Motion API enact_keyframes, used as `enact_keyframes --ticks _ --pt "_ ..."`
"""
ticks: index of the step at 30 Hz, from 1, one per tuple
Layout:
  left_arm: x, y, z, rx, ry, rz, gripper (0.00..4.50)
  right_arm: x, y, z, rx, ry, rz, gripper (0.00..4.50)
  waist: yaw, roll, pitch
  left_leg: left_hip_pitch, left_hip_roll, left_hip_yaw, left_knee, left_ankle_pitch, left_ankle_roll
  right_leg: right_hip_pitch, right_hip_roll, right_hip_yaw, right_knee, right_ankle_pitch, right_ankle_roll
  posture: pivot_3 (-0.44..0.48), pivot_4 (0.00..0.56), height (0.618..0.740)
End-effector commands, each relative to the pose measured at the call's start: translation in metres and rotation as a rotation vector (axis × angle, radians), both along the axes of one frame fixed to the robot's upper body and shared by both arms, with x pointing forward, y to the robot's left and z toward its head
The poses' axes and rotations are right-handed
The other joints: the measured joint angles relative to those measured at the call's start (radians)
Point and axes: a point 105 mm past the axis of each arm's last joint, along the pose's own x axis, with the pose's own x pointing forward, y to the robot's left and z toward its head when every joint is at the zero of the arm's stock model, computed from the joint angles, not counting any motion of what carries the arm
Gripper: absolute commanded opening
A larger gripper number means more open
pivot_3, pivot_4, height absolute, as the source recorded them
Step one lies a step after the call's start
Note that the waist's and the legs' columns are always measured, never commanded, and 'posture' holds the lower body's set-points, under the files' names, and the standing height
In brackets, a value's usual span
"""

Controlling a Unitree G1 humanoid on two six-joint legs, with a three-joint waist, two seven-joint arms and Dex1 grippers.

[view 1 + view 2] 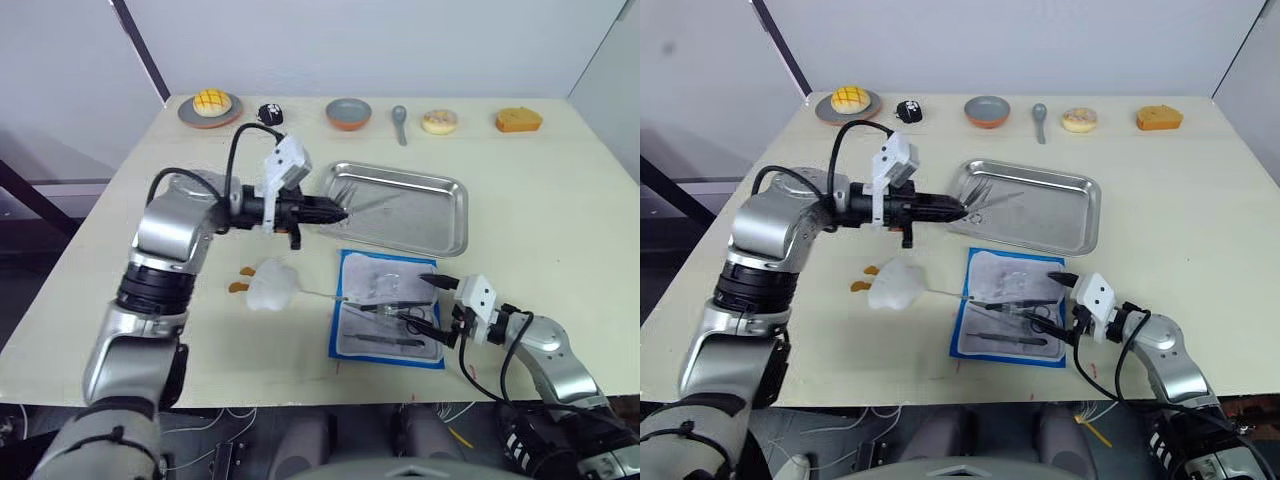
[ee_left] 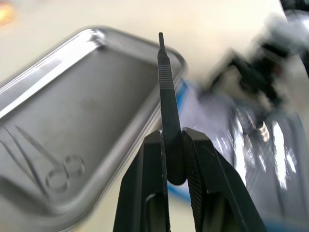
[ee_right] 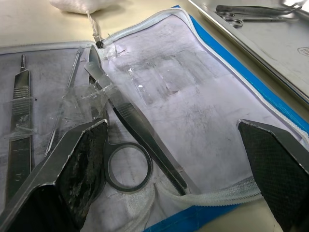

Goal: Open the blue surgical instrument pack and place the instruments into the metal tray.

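Note:
The blue surgical instrument pack (image 1: 390, 305) lies open on the table in front of the metal tray (image 1: 430, 215), its grey-white lining facing up. Inside it rest scissors (image 3: 125, 121), a flat handle (image 3: 19, 111) and a thin probe (image 3: 67, 96). My left gripper (image 1: 335, 212) hovers over the tray's left end, shut on a slim dark instrument (image 2: 166, 87) that points out over the tray. One pair of scissors (image 2: 43, 164) lies in the tray. My right gripper (image 1: 438, 308) is open at the pack's right edge, its fingers either side of the scissors' ring handles.
A white toy figure (image 1: 272, 285) lies left of the pack. Along the table's far edge stand a plate with a yellow bun (image 1: 211, 104), a small black object (image 1: 270, 114), a grey bowl (image 1: 348, 113), a spoon (image 1: 400, 122), a doughnut (image 1: 439, 121) and an orange cake (image 1: 518, 120).

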Motion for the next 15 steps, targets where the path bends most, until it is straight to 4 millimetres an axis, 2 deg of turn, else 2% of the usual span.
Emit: enact_keyframes --ticks 1,4,8,11,15 --pt "0.010 -0.008 0.020 -0.078 -0.063 0.123 0.01 -0.013 -0.024 -0.056 -0.147 0.202 -0.085 4.50 0.001 0.000 0.000 0.000 0.000 0.000 0.000 0.000 0.000 0.000 0.000 0.000 0.000 0.000 0.000 0.000 0.150 0.740" --pt "0.018 -0.023 0.020 -0.136 -0.063 0.211 0.01 -0.012 -0.024 -0.055 -0.147 0.202 -0.083 4.50 0.002 0.000 0.000 0.000 0.000 0.000 0.000 0.000 0.000 0.000 -0.001 0.000 0.000 0.000 0.000 0.000 0.150 0.740" --pt "0.043 -0.037 0.019 -0.224 -0.132 0.421 0.01 -0.013 -0.025 -0.057 -0.152 0.205 -0.082 4.50 0.004 -0.002 -0.001 0.000 0.000 0.000 0.000 0.002 -0.003 0.000 -0.001 0.000 0.000 0.000 0.000 0.000 0.150 0.740" --pt "0.053 -0.044 0.015 -0.310 -0.060 0.515 0.01 -0.014 -0.025 -0.057 -0.154 0.205 -0.081 4.50 0.004 -0.001 -0.001 0.000 0.000 0.000 0.000 0.002 -0.004 0.000 -0.001 0.001 0.000 0.000 0.000 0.000 0.150 0.740" --pt "0.065 -0.054 0.002 -0.299 -0.066 0.603 0.01 -0.014 -0.026 -0.055 -0.155 0.200 -0.081 4.50 0.006 -0.001 -0.001 0.000 -0.001 0.000 0.000 0.002 -0.004 0.000 -0.002 0.001 0.000 0.000 0.000 0.000 0.150 0.740"
